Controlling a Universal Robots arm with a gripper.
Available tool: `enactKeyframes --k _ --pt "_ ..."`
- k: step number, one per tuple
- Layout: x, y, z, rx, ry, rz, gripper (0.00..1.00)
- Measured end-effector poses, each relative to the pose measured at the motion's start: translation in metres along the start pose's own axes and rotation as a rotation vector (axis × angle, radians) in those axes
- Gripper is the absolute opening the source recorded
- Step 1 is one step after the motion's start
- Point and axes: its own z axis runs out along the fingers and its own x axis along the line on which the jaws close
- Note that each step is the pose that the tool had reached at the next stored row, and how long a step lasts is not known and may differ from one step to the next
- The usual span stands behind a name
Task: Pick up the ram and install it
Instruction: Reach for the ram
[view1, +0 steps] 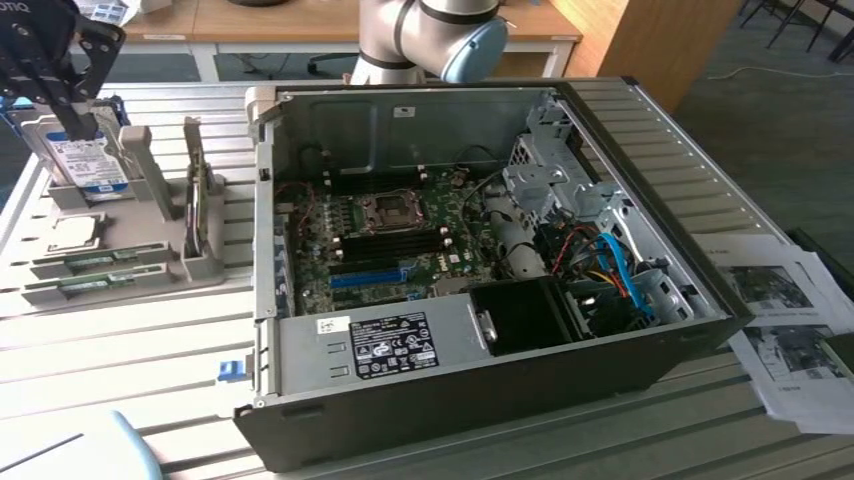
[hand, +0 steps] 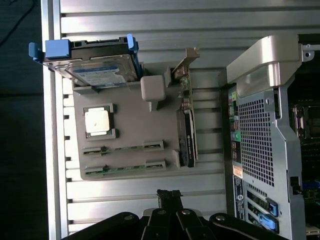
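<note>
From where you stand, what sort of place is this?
Likely a robotics lab for computer assembly: an opened PC case, a parts tray holding a hard drive and ram sticks, a robot arm.

Closed claw (hand: 170, 196) well away from the closest ram (hand: 125, 168), on edge in its gray holder (hand: 131, 125).

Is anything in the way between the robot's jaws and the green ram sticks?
Nothing visible. The two ram sticks stand uncovered in the gray tray, with just open air between them and the shut jaws above.
</note>
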Motion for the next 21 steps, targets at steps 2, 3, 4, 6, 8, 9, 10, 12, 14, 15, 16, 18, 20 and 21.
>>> enactKeyframes --k 2,3,4,6,8,9,10,12,14,15,16,18,20,21 --pt "0.004 -0.0003 -0.0001 0.0001 0.0000 0.000 0.09" --pt "0.006 -0.0005 -0.0001 0.0000 0.0000 0.000 0.09" --pt "0.008 -0.0006 -0.0002 0.0000 0.0000 0.000 0.09" --pt "0.012 -0.0010 -0.0003 0.0000 -0.0001 0.000 0.09" --pt "0.017 -0.0013 -0.0004 0.0000 0.0000 0.000 0.09" --pt "0.019 -0.0015 -0.0005 0.0000 0.0000 0.000 0.09" --pt "0.021 -0.0016 -0.0006 0.0000 0.0001 0.000 0.09" --pt "0.025 -0.0019 -0.0006 0.0000 0.0000 0.000 0.09" --pt "0.029 -0.0022 -0.0007 0.0000 0.0000 0.000 0.09" --pt "0.031 -0.0023 -0.0008 0.0000 0.0000 0.000 0.09" --pt "0.033 -0.0025 -0.0008 0.0000 0.0000 0.000 0.09" --pt "0.037 -0.0028 -0.0009 0.0000 0.0000 0.000 0.09" --pt "0.041 -0.0030 -0.0010 0.0000 0.0000 0.000 0.09" --pt "0.041 -0.0031 -0.0010 -0.0001 -0.0001 0.000 0.09"
